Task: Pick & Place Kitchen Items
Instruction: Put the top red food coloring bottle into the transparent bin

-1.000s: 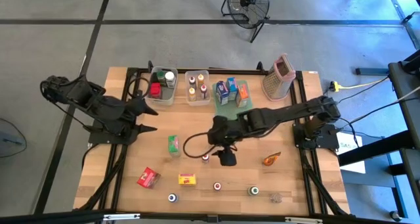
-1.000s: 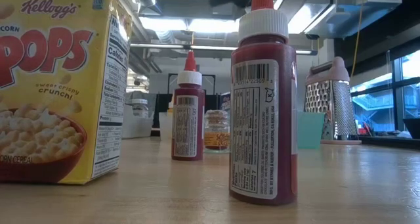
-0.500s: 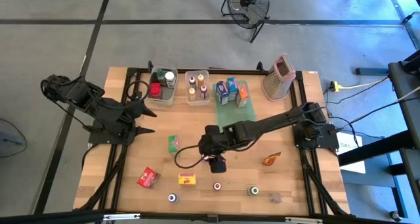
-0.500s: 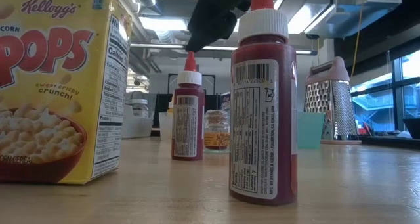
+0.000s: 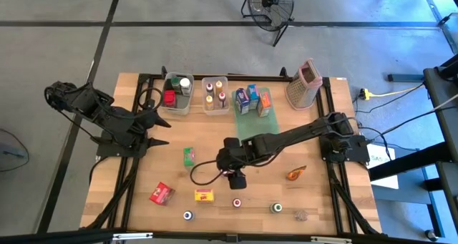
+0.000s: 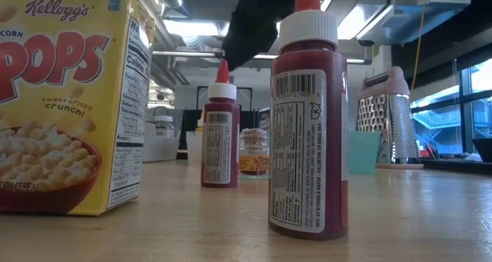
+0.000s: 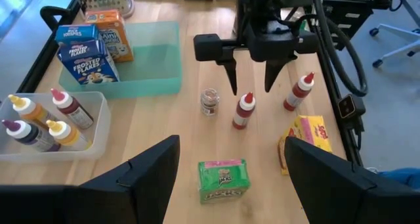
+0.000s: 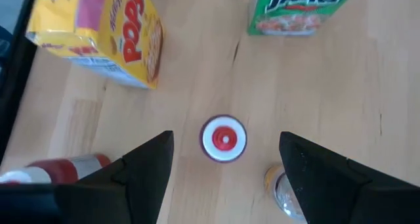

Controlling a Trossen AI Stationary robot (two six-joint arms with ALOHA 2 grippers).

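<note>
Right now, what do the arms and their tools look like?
Both arms are matte black, jointed, with black cables looping beside them. The right tool has a boxy black crossbar and two tapered, pointed fingers. The left tool looks the same, its fingers broad dark wedges up close.

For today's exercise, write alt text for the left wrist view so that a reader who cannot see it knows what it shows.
The right end effector, fingers open, hangs over a red sauce bottle standing on the wooden table. Around it are a small glass jar, a second red bottle, a yellow carton and a green carton.
</note>
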